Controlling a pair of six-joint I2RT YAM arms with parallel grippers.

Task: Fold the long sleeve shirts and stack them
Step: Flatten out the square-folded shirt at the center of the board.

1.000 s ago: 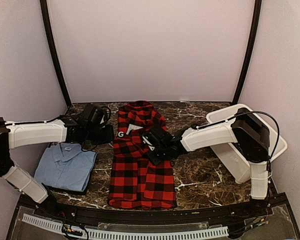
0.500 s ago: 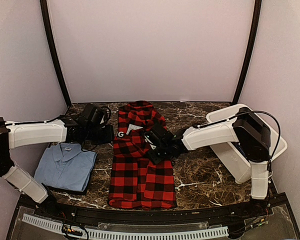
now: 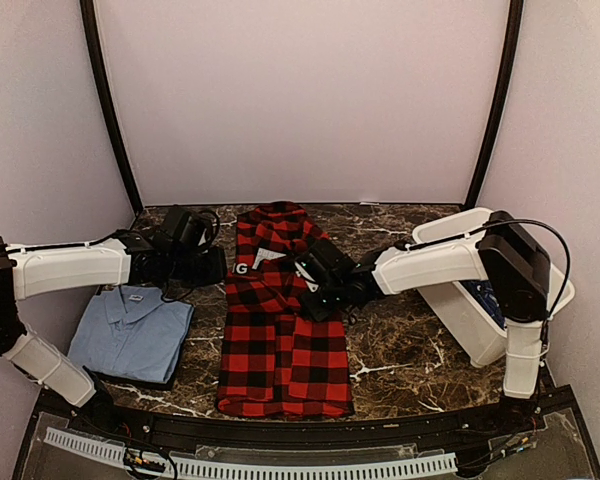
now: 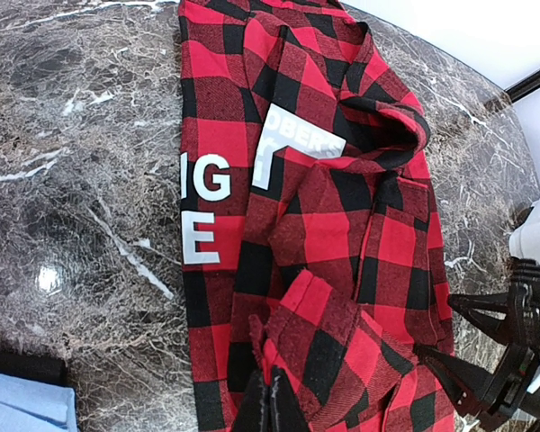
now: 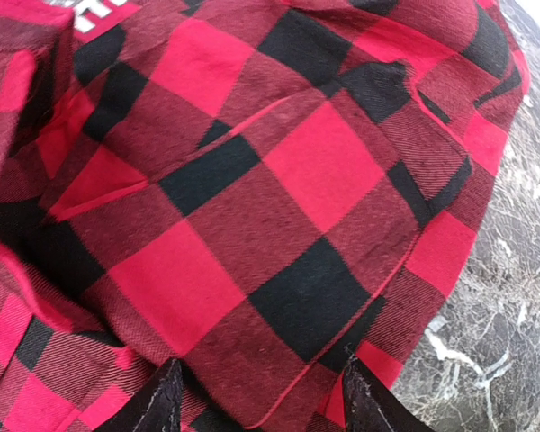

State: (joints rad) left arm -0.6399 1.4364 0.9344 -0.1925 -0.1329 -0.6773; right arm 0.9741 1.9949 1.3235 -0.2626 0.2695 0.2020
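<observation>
The red-and-black flannel (image 3: 280, 340) lies lengthwise at frame centre, already narrowed, so its folding looks about midway; next it likely needs a pinch at one end to fold it shorter. The white bin (image 3: 460, 315) at right shows only a scrap of blue, and the light blue shirt (image 3: 130, 335) sits folded at lower left. The right gripper (image 5: 263, 403) hovers jaws apart over the flannel, and the left gripper (image 4: 270, 407) has its jaws together at the flannel's left edge.

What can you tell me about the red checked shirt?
The shirt looks like soft flannel, with red and black checks and white letters near the collar. It lies lengthwise on the table, collar at the far end, bunched in the middle. The open right gripper sits over the bunch; the shut left gripper is at a cuff.
</observation>
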